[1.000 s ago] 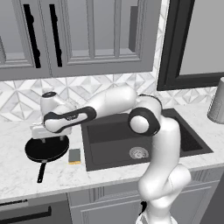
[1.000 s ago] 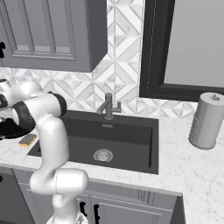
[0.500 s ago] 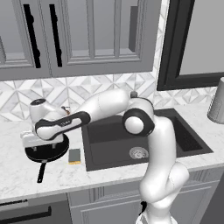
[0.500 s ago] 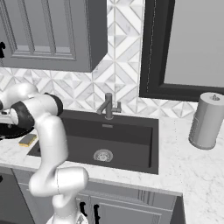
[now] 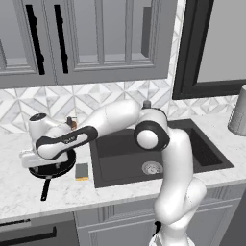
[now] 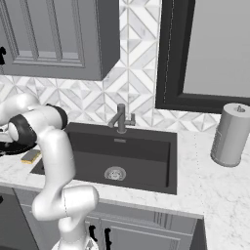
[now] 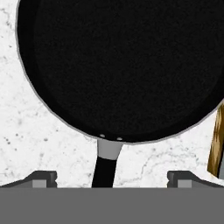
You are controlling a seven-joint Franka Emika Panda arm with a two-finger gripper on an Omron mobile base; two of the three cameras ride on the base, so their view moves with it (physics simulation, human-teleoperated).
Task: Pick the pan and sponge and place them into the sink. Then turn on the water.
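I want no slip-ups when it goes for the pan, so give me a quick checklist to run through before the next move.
1. Gripper open, handle between the fingers: ok.
2. Pan flat on the counter: ok.
3. Fingers low enough to close on the handle: cannot tell.
4. Sponge apart from the pan: ok.
5. Sink free to receive the pan: ok.
6. Faucet off, no stream: ok.

A white marble countertop (image 6: 215, 185) is running along the wall, with a backsplash (image 5: 110, 96) of grey-and-white geometric tiles rising behind it. Grey panelled upper cabinets (image 5: 96, 38) with black bar handles (image 5: 32, 38) are hanging above the backsplash. A dark-framed window (image 6: 210, 49) is sitting to the right of the cabinets. Grey base cabinets (image 6: 146, 229) are standing beneath the countertop. A paper towel roll (image 6: 230, 135) is standing upright on the countertop below the window.
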